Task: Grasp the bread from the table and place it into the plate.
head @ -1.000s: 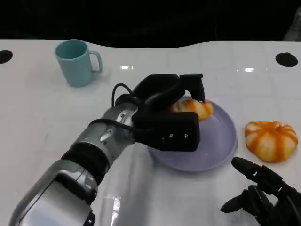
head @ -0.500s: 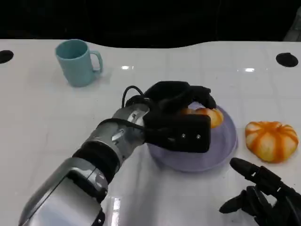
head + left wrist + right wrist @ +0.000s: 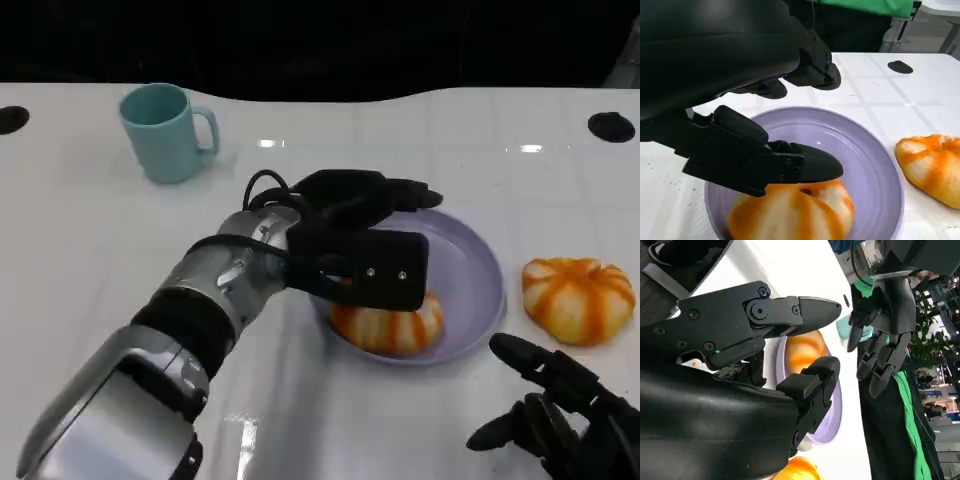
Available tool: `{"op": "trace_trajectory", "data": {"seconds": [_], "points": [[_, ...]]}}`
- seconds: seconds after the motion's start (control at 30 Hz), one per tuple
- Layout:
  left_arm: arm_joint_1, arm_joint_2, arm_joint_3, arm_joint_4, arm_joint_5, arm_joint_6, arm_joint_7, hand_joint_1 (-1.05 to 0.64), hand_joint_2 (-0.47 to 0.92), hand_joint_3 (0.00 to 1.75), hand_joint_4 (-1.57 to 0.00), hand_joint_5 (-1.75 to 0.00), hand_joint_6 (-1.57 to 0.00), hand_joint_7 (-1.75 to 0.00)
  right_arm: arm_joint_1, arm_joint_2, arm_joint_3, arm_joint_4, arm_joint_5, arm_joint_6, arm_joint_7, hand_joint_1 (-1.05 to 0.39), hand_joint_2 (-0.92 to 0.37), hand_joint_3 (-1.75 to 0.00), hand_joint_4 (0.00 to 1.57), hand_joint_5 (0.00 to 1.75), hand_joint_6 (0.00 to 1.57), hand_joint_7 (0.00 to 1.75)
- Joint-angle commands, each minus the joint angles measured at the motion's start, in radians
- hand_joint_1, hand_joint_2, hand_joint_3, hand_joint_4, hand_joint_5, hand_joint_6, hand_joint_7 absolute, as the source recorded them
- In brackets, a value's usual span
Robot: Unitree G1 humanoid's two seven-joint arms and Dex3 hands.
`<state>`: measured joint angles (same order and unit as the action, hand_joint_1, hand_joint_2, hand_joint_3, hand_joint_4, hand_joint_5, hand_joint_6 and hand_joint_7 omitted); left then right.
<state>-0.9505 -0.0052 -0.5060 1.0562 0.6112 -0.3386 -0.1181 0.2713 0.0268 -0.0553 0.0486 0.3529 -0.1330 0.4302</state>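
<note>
An orange-striped bread (image 3: 387,326) lies in the lavender plate (image 3: 470,270), against its near rim, free of any hand. My left hand (image 3: 358,238) hovers over the plate's left half with its fingers spread and nothing in them. In the left wrist view the bread (image 3: 790,212) sits just under the fingers (image 3: 790,167) on the plate (image 3: 865,155). A second orange bread (image 3: 578,298) rests on the table right of the plate. My right hand (image 3: 560,415) is low at the near right, fingers apart and holding nothing. In the right wrist view the left hand (image 3: 882,335) hangs above the plated bread (image 3: 804,352).
A teal mug (image 3: 165,131) stands at the far left of the white table (image 3: 120,250). Dark round holes (image 3: 609,125) mark the table's far corners. The second bread (image 3: 932,167) lies close to the plate's rim in the left wrist view.
The left hand let go of the bread it held over the plate's far side. The bread now lies at the plate's near rim, and the fingers have spread.
</note>
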Motion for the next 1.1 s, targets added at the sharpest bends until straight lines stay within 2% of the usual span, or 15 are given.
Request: {"op": "trace_trajectory", "data": {"seconds": [0.03, 0.17, 0.3, 0.97, 1.03, 1.07, 1.1], "points": [[-0.016, 0.011, 0.0, -0.017, -0.008, 0.006, -0.015, -0.78, 0.92, 0.49, -0.21, -0.16, -0.31, 0.0, 0.003, -0.007, -0.003, -0.012, 0.002, -0.003, -0.005, -0.74, -0.92, -0.34, 0.7, 1.13, 0.94, 0.3], [-0.015, 0.011, 0.0, -0.019, -0.008, 0.008, -0.016, -0.78, 0.92, 0.49, -0.21, -0.16, -0.31, 0.0, 0.003, -0.007, -0.003, -0.012, 0.002, -0.003, -0.005, -0.74, -0.92, -0.34, 0.7, 1.12, 0.94, 0.31], [0.008, 0.069, 0.035, -0.103, -0.063, -0.01, -0.108, -0.78, 0.92, 0.51, -0.26, -0.18, -0.36, -0.02, -0.002, -0.006, -0.004, -0.003, -0.005, -0.013, -0.006, -0.74, -0.92, -0.35, 0.7, 1.12, 0.94, 0.31], [0.022, 0.078, 0.032, -0.142, -0.073, 0.01, -0.129, -0.78, 0.92, 0.52, -0.26, -0.19, -0.37, -0.02, -0.002, -0.006, -0.004, -0.003, -0.005, -0.013, -0.006, -0.74, -0.92, -0.35, 0.69, 1.13, 0.93, 0.31], [0.098, 0.127, 0.106, -0.27, -0.18, 0.015, -0.211, -0.76, 0.92, 0.49, -0.27, -0.2, -0.39, -0.03, -0.003, -0.007, -0.006, -0.002, -0.003, -0.012, -0.003, -0.74, -0.92, -0.35, 0.69, 1.14, 0.93, 0.31], [0.175, 0.16, 0.179, -0.377, -0.318, 0.053, -0.322, -0.76, 0.92, 0.48, -0.27, -0.2, -0.39, -0.03, -0.004, -0.008, -0.007, 0.0, 0.0, -0.01, -0.002, -0.74, -0.92, -0.35, 0.69, 1.14, 0.93, 0.31], [0.318, 0.157, 0.3, -0.517, -0.542, 0.11, -0.404, -0.75, 0.92, 0.46, -0.26, -0.31, -0.42, -0.04, -0.005, -0.009, -0.01, 0.001, 0.004, -0.007, 0.001, -0.75, -0.92, -0.35, 0.69, 1.14, 0.93, 0.32]]}}
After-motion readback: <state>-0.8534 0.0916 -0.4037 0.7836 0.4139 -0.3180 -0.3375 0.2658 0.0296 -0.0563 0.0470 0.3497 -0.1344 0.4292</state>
